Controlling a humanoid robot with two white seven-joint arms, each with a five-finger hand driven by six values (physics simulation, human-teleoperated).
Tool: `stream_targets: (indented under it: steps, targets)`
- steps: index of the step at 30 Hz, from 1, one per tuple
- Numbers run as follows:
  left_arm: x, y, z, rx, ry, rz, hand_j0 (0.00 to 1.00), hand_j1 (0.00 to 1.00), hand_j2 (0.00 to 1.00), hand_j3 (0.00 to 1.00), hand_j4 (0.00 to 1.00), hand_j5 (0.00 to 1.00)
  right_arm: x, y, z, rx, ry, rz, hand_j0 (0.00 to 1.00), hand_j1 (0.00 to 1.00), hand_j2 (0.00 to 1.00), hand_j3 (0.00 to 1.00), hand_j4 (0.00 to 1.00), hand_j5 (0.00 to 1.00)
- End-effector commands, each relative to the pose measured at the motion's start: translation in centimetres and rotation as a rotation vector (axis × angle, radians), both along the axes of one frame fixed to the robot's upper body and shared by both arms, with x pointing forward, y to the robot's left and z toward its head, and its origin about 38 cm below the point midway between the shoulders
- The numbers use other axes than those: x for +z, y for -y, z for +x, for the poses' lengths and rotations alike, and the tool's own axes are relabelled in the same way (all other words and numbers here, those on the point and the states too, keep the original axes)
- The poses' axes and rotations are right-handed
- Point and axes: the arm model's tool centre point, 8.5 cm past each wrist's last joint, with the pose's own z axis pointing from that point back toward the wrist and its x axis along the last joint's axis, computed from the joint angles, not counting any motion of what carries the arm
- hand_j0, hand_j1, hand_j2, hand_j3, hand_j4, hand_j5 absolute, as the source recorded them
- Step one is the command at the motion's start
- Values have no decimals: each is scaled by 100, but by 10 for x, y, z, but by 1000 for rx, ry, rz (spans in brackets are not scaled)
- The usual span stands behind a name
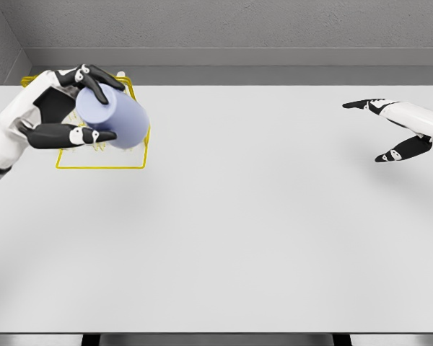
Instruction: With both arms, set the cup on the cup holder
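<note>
From my feed the cup holder (101, 165) is the hardest thing to read: I see only its yellow outline on the bench (260, 238), and the cup (114, 117) and the left robot hand (68, 108) cover most of its middle and far side, so I cannot tell what shape stands inside it. I cannot tell whether the cup touches the holder or hangs above it. The cup's base is in my sight, but its mouth is not. Well to the right of the holder, the right robot hand (393, 130) is cut by the picture's edge, showing me only two fingers and part of the palm.
</note>
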Motion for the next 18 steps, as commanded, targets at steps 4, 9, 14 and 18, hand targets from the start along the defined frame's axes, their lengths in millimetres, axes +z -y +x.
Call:
stream_targets:
  steps: [4,9,14,18]
  targets:
    - [-1,-7,10,24,-18,-7,38,38,38,38,38,38,0,3,0,-11,-2,6,100,100,100,100,100,100]
    - [-1,-14,18,47,-29,-1,38,38,38,38,38,38,-1,5,1,-17,-6,6,100,100,100,100,100,100]
    - [-6,-21,24,70,-47,0,38,38,38,38,38,38,-1,5,1,-17,-6,6,100,100,100,100,100,100]
    - [-9,-29,30,93,-64,-5,38,38,38,38,38,38,-1,5,1,-17,-6,6,100,100,100,100,100,100]
